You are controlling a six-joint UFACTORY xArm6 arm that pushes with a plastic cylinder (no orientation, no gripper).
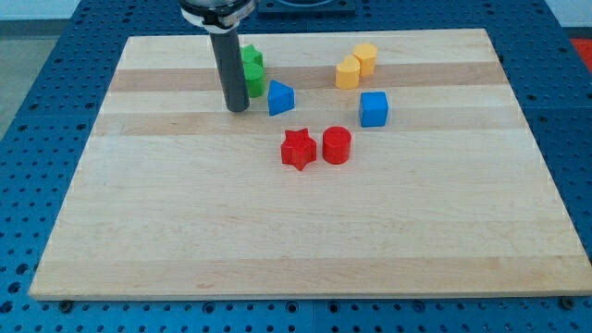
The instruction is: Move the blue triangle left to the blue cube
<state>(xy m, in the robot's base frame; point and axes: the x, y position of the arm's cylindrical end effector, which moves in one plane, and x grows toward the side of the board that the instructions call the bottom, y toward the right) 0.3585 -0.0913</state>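
Observation:
The blue triangle (280,97) lies on the wooden board in the upper middle. The blue cube (374,108) sits to its right, with a wide gap between them. My tip (238,108) rests on the board just left of the blue triangle, a small gap apart from it. The dark rod rises from the tip toward the view's top.
Two green blocks (252,71) sit behind the rod, partly hidden by it. Two yellow blocks (356,66) lie above the blue cube. A red star (298,149) and a red cylinder (337,145) lie below the blue blocks. The board's edge (296,296) borders blue perforated table.

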